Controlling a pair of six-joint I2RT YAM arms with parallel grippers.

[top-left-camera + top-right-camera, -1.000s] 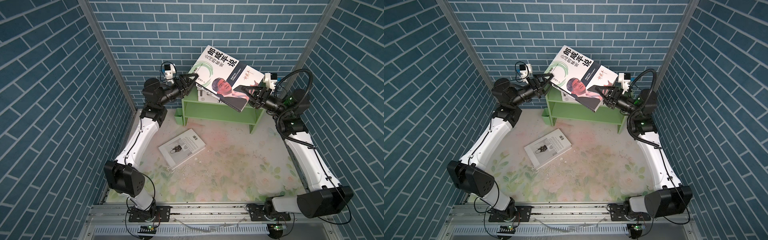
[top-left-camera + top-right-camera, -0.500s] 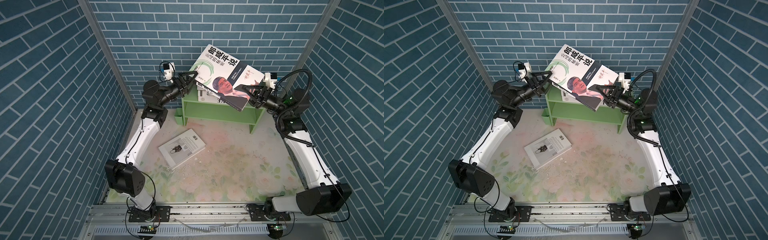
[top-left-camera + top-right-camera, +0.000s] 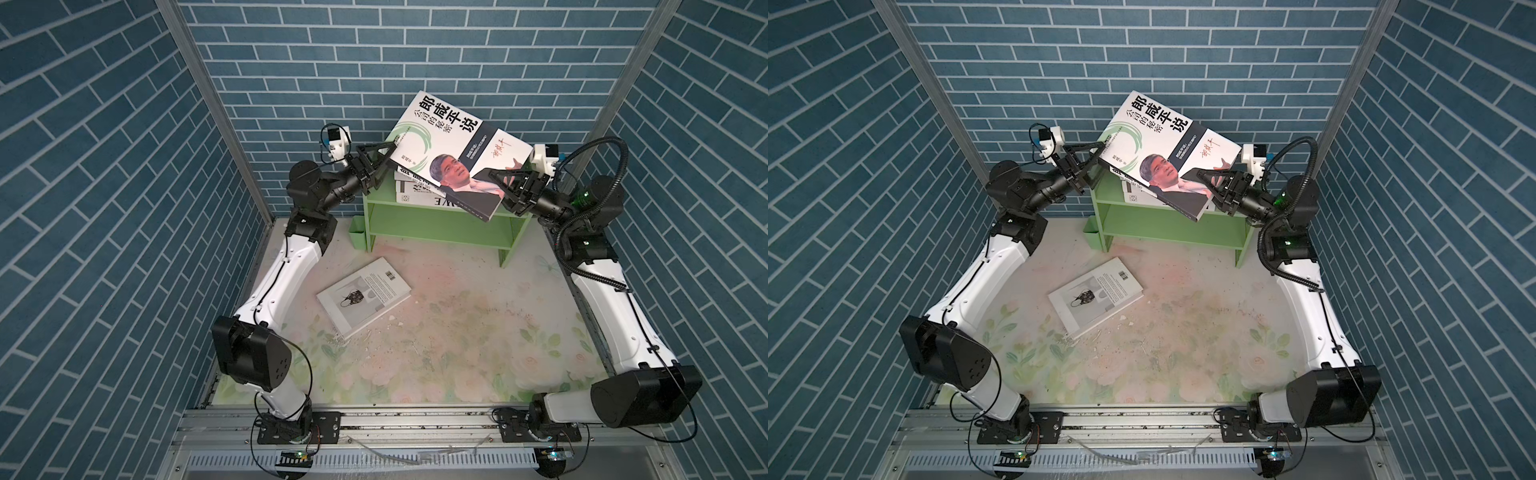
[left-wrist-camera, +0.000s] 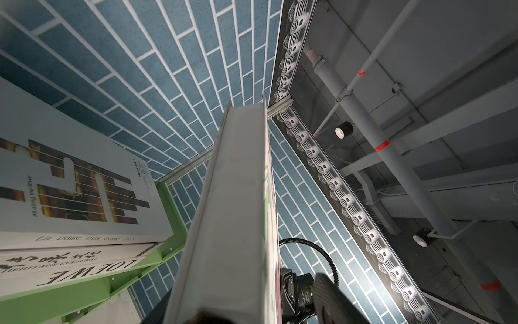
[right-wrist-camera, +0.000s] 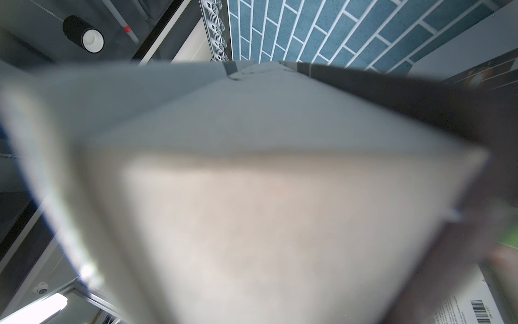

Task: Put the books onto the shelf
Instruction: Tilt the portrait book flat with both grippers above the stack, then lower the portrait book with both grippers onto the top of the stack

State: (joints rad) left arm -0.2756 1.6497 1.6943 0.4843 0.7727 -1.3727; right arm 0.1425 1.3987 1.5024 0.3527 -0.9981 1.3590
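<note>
**Portrait book [image 3: 449, 145] above the green shelf [image 3: 436, 224], one more waiting**

We hold it tilted over the stacked books [image 3: 411, 189] on the top tier. The right gripper [image 3: 498, 180] clamps its right edge, and the left gripper [image 3: 388, 156] has its jaws spread astride the left corner. We judge it not yet set down. The barcode-up book [image 3: 363, 297] lies flat on the table [image 3: 457, 332].
</note>
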